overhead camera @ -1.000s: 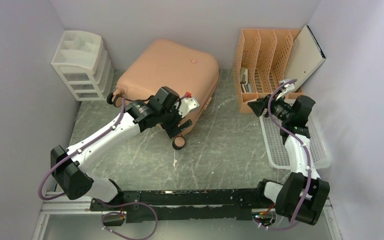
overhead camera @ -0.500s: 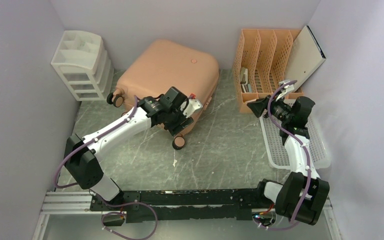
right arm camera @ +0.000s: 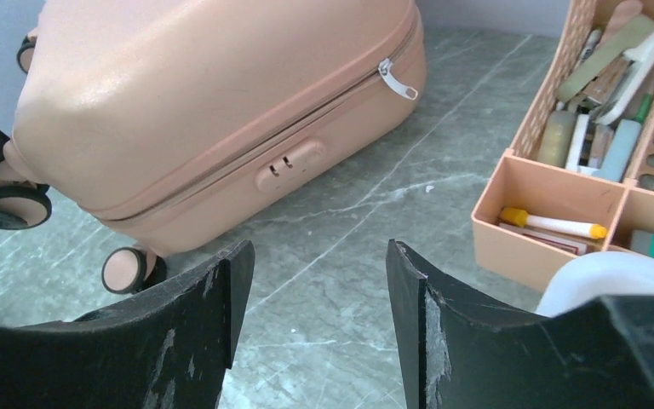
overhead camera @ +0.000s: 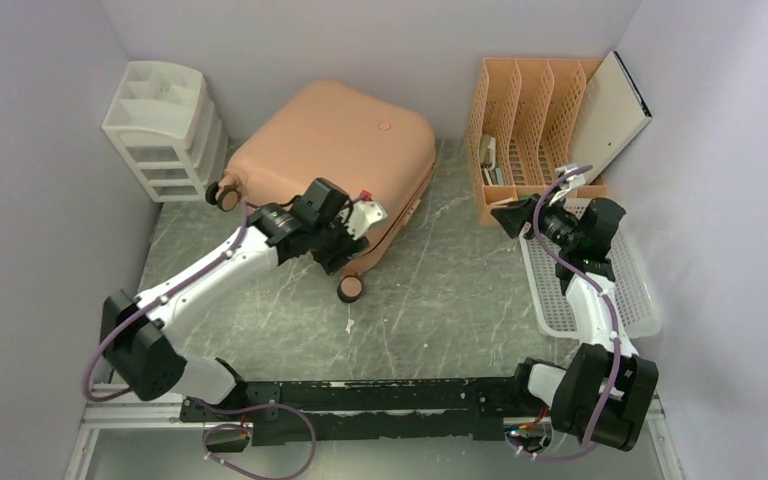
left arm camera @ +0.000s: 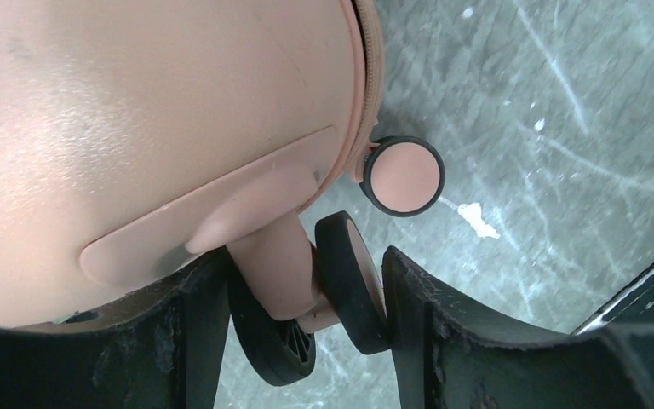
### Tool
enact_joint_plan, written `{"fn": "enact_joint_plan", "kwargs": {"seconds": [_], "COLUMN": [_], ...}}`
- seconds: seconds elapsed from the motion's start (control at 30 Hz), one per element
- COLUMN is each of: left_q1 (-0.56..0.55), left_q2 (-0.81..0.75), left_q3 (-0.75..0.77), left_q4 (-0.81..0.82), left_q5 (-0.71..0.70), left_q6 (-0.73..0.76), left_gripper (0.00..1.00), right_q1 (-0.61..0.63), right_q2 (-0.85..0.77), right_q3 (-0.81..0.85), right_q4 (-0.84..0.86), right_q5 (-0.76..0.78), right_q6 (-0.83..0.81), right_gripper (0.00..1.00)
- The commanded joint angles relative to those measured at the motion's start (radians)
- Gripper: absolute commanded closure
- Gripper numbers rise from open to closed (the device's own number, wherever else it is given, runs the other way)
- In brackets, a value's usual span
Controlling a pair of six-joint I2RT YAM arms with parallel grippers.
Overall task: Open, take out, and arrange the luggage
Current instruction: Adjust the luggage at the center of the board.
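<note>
The luggage (overhead camera: 335, 150), a salmon-pink hard-shell case, lies flat and zipped shut toward twelve o'clock on the table, its far edge near the back wall and its wheels facing seven o'clock. The left gripper (left arm camera: 302, 260) is clamped on a black-rimmed caster wheel (left arm camera: 349, 281) at the near corner, one finger pressed to each side of the twin wheel. A second wheel (left arm camera: 403, 175) sits just beyond it, free. The table (overhead camera: 440, 290) is grey-green marbled stone with pale veins, and a small white scrap (overhead camera: 349, 325) lies on it at six o'clock from the case. Pale lilac walls (overhead camera: 40, 150) close in on three sides. A white drawer unit (overhead camera: 165, 125) stands in the ten o'clock corner, an orange file rack (overhead camera: 525, 110) at one o'clock with a flat white panel (overhead camera: 610, 115) leaning on it, and a white slotted tray (overhead camera: 640, 290) at three o'clock. The right gripper (right arm camera: 319, 256) hangs over the tray's far end with its fingers spread and nothing between them, facing the case. From overhead the left wrist hides its own fingers. The case's inside is hidden, the right arm covers part of the tray, but the pens and tools in the rack show clearly from the right wrist.
</note>
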Motion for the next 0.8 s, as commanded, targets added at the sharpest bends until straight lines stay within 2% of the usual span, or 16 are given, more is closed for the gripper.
{"fn": "enact_joint_plan", "kwargs": {"seconds": [0.0, 0.23, 0.47, 0.63, 0.67, 0.7, 0.77], "left_q1": [0.094, 0.168, 0.187, 0.187, 0.188, 0.187, 0.189], "left_q2": [-0.151, -0.378, -0.64, -0.686, -0.677, -0.664, -0.634], "left_q3": [-0.073, -0.184, -0.262, -0.282, -0.263, -0.23, -0.177], "left_q4": [-0.097, -0.164, -0.213, -0.171, -0.17, -0.174, -0.18], "left_q5": [-0.037, -0.041, -0.041, -0.097, -0.074, -0.039, 0.042], "left_q6": [0.14, 0.283, 0.398, 0.341, 0.325, 0.317, 0.304], "left_gripper": [0.95, 0.95, 0.95, 0.94, 0.88, 0.75, 0.4], "right_q1": [0.043, 0.237, 0.483, 0.589, 0.591, 0.591, 0.592], "right_q2": [-0.016, 0.032, 0.207, 0.276, 0.292, 0.306, 0.355], "right_q3": [-0.012, 0.015, 0.072, 0.093, 0.1, 0.11, 0.142], "right_q4": [0.077, 0.016, -0.007, 0.101, 0.13, 0.154, 0.173], "right_q5": [0.011, 0.131, 0.301, 0.571, 0.604, 0.635, 0.684], "right_q6": [0.02, -0.113, -0.321, -0.444, -0.445, -0.445, -0.453], "right_gripper": [0.37, 0.36, 0.36, 0.33, 0.33, 0.32, 0.32]}}
